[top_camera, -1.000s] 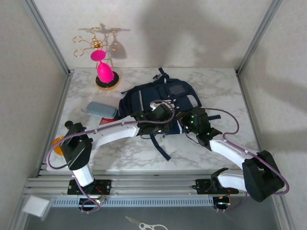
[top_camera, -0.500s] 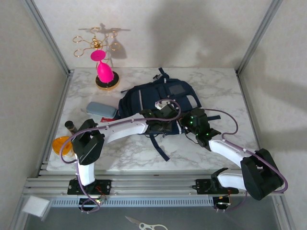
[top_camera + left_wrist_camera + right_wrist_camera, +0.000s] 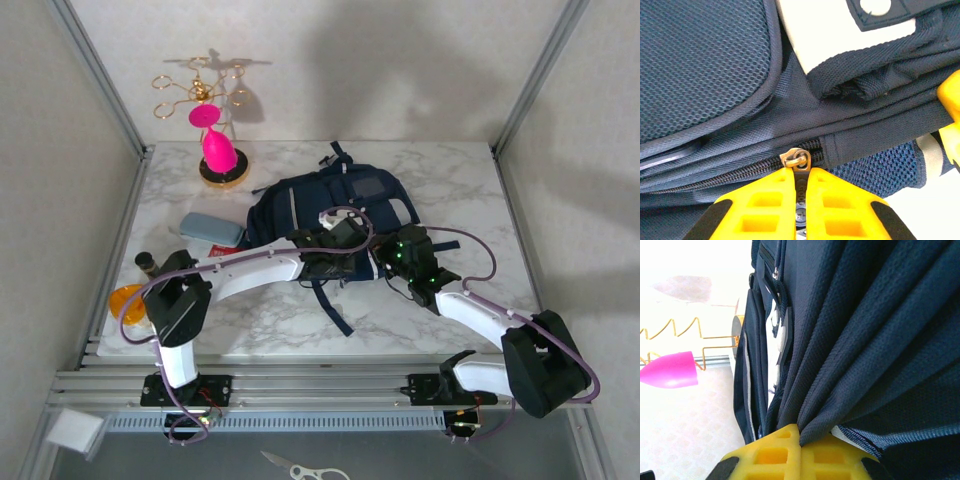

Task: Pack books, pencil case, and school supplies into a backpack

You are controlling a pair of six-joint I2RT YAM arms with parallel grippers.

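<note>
Both grips are closed: the left end effector (image 3: 801, 175) is clamped on the zipper pull (image 3: 796, 160), and the right end effector (image 3: 801, 434) on a fold of the backpack (image 3: 345, 195), which lies mid-bench (image 3: 460, 200). Unzipping is judged the step in hand. Next, the pull must be drawn along its track while the fabric is held taut, the pencil case (image 3: 212, 228) lying unpacked just left of the bag.

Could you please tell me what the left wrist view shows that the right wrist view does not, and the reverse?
Left wrist, not right wrist: a brass zipper slider, with its pull tab pinched in the shut left gripper. Right wrist, not left wrist: the right gripper shut on a bunched fold of fabric, a pink cup and a gold wire stand. Both: the navy backpack, close up, with yellow fingers clamped on it.
</note>
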